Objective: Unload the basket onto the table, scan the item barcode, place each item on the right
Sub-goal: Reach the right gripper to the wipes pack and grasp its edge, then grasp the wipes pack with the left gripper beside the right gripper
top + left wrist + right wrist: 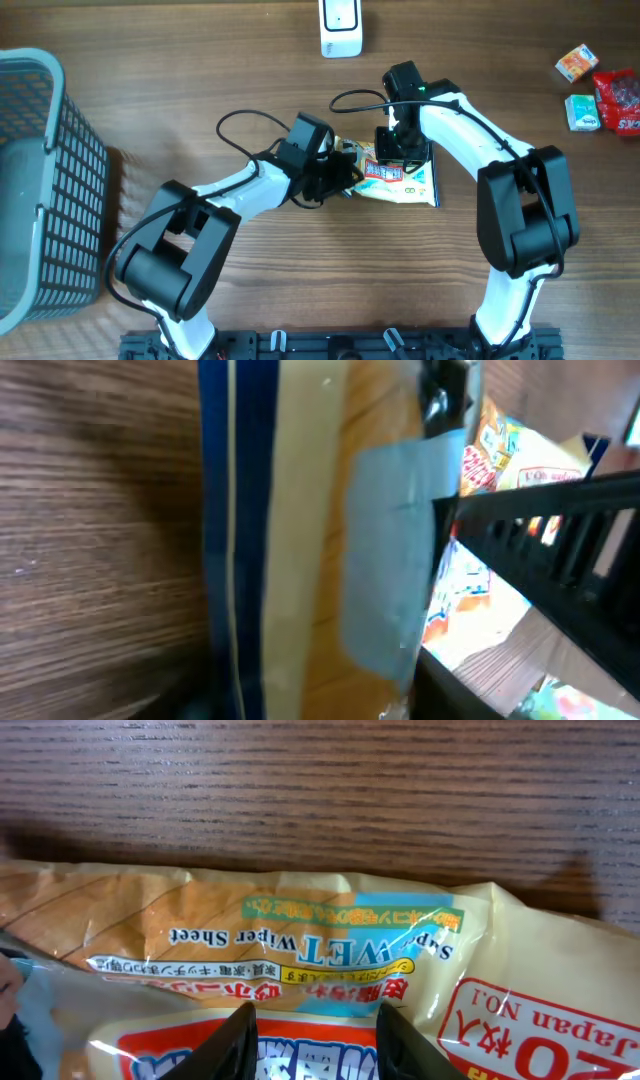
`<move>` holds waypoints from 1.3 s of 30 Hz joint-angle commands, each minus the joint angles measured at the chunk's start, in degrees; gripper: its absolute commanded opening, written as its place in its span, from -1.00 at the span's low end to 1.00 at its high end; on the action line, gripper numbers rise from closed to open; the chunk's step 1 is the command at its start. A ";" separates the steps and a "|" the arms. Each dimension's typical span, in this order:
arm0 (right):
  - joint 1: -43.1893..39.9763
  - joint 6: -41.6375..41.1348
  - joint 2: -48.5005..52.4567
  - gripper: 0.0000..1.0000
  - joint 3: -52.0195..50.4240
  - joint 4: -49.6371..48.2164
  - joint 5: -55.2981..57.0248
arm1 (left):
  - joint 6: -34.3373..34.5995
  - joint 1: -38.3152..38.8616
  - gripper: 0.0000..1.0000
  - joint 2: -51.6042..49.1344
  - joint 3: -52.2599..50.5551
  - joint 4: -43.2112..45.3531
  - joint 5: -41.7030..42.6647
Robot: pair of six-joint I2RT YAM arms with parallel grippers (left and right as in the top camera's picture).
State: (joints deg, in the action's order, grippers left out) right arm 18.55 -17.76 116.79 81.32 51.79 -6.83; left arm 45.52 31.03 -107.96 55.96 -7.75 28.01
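Fingertips of the right gripper [315,1038] stand apart, resting on the pack's [408,186] printed face; left gripper [338,178] is closing on the pack's left edge, grey pad [395,550] against it; pack lies mid-way across the table [300,80], below the white scanner [341,28]; basket [40,180] far left.

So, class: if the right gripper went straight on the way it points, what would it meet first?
The wipes pack. The right gripper points straight at it, and nothing shows between its fingers and the pack, though how close they are is unclear.
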 commanded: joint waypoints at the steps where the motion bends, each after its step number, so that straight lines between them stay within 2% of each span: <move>1: -0.20 -0.28 2.05 -0.22 -0.46 0.04 0.42 | -3.37 -1.29 -0.38 -1.09 -0.63 -2.86 0.04; 2: -0.20 -0.26 2.05 -0.21 -0.46 0.22 0.42 | -5.11 -1.84 -0.42 -0.85 -0.61 -4.02 0.04; 4: -0.20 -0.26 2.05 -0.21 -0.46 0.39 0.42 | -9.46 -3.32 -0.67 0.22 -0.07 -7.91 0.02; 6: -0.20 -0.28 2.05 -0.11 -0.46 0.28 0.42 | -12.79 -5.20 -0.79 2.58 1.05 -12.70 -0.66; 10: -0.20 -0.28 2.05 -0.10 -0.46 0.57 0.42 | -18.12 -8.59 -0.82 9.40 4.50 -24.28 -7.89; 14: -0.20 -0.42 2.05 -0.13 -0.46 0.37 0.09 | -20.04 -9.18 -0.70 15.41 5.25 -32.81 -20.02; 16: -0.20 1.49 2.05 -0.25 -0.46 0.31 -6.05 | -20.00 -9.18 -0.65 16.37 5.22 -35.04 -21.49; 18: -0.20 9.60 2.05 -0.44 -0.44 0.31 -19.43 | -19.54 -9.18 -0.67 16.28 4.90 -35.65 -21.49; 20: -0.20 10.36 2.03 -0.63 -0.44 0.96 -26.27 | -19.37 -9.18 -0.67 16.22 4.68 -35.63 -21.53; 23: -0.20 17.79 1.73 -0.63 -0.33 2.29 -40.35 | -19.37 -9.18 -0.67 16.02 4.68 -35.82 -21.55; 26: 0.02 17.81 0.72 -0.67 -0.33 2.21 -44.48 | -16.09 -9.18 -0.70 16.00 3.85 -35.82 -22.86; 30: 3.26 18.80 0.66 -0.69 -0.44 1.20 -42.25 | -11.52 -9.11 -0.72 15.91 -0.52 -33.77 -22.93; 33: 9.97 4.02 1.66 -0.73 -3.58 -5.27 -27.15 | -8.79 -9.11 -0.81 15.91 -3.02 -33.24 -22.75; 35: 12.31 1.99 2.12 -0.73 -5.16 -7.23 -23.78 | -8.83 -9.03 -0.82 15.91 -3.48 -33.92 -22.75; 39: 10.99 1.16 2.29 -0.65 -5.33 -1.29 -10.45 | -9.05 -9.03 -0.81 15.91 -3.45 -38.69 -27.26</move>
State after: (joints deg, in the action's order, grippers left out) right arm 31.53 -14.31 117.64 76.86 48.42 -30.59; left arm 35.33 21.98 -92.20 53.08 -43.62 5.80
